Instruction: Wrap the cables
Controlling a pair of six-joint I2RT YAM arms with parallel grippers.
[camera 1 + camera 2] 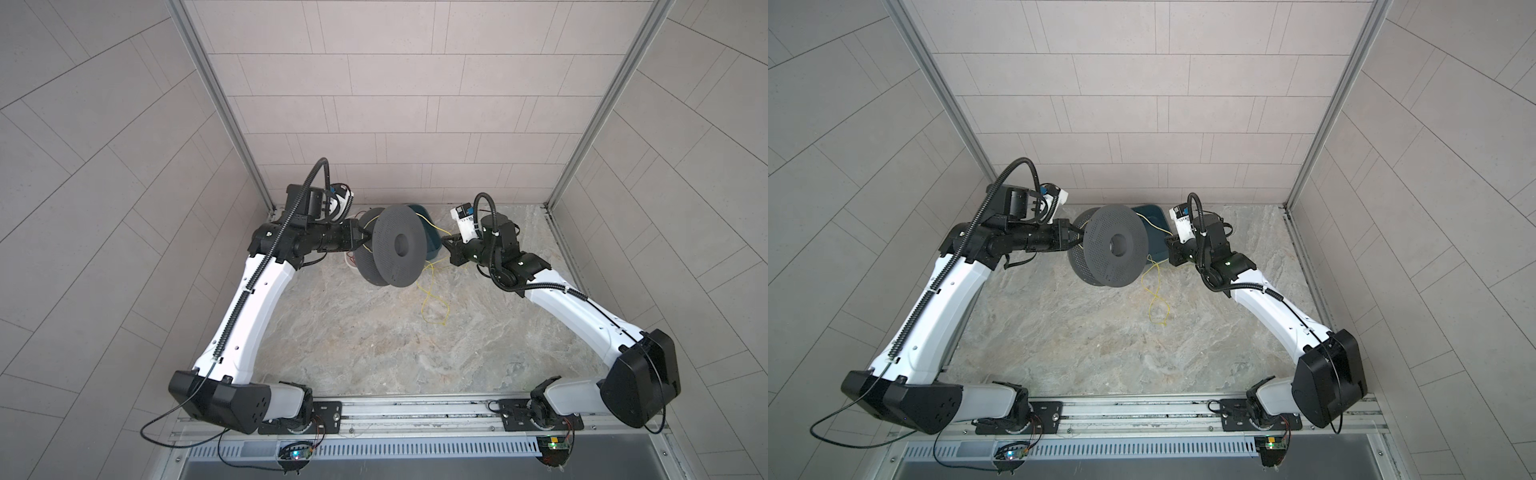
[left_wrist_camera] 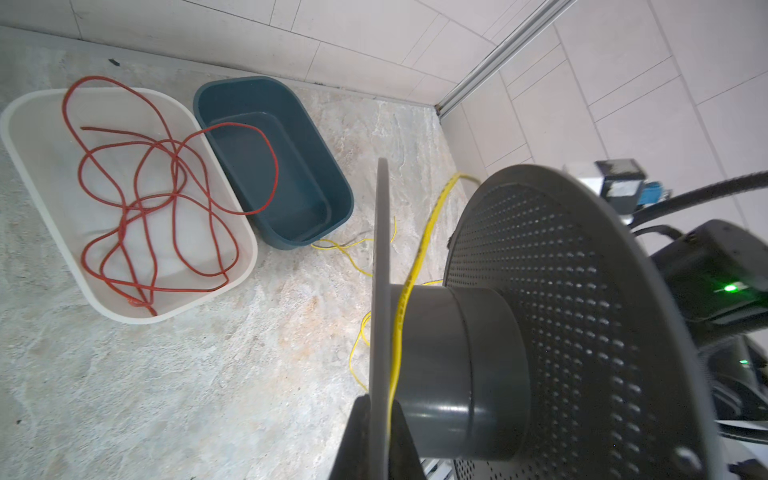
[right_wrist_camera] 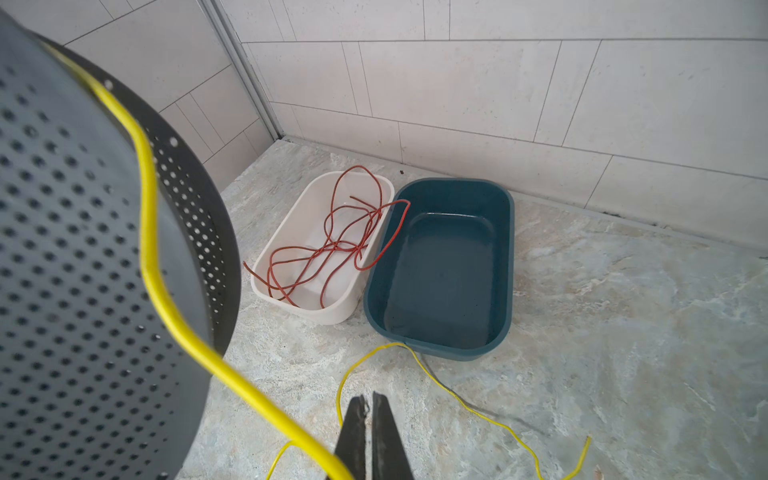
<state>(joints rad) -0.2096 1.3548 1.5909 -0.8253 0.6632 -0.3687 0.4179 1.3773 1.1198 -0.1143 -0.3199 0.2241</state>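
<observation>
- Yellow wire (image 1: 432, 299) trails on the table (image 1: 374, 340) just beside the grey spool (image 1: 399, 249) in both top views; little looks wound.
- Left wrist view: left gripper (image 2: 377, 415) clamps the spool's thin rim, holding it aloft for winding.
- Right wrist view: right gripper (image 3: 370, 401) closed, seemingly pinching wire beside the spool to feed it.

Item: yellow cable (image 2: 400, 316) — one length, very thin, flexible, string-like. I see a stretch of it running from the left gripper across the gap of the dark grey spool (image 1: 401, 245), over one flange's rim to the right gripper. The rest drops slack to the table (image 1: 374, 353) — loose, crossing loops beside the spool, free end lying flat.
</observation>
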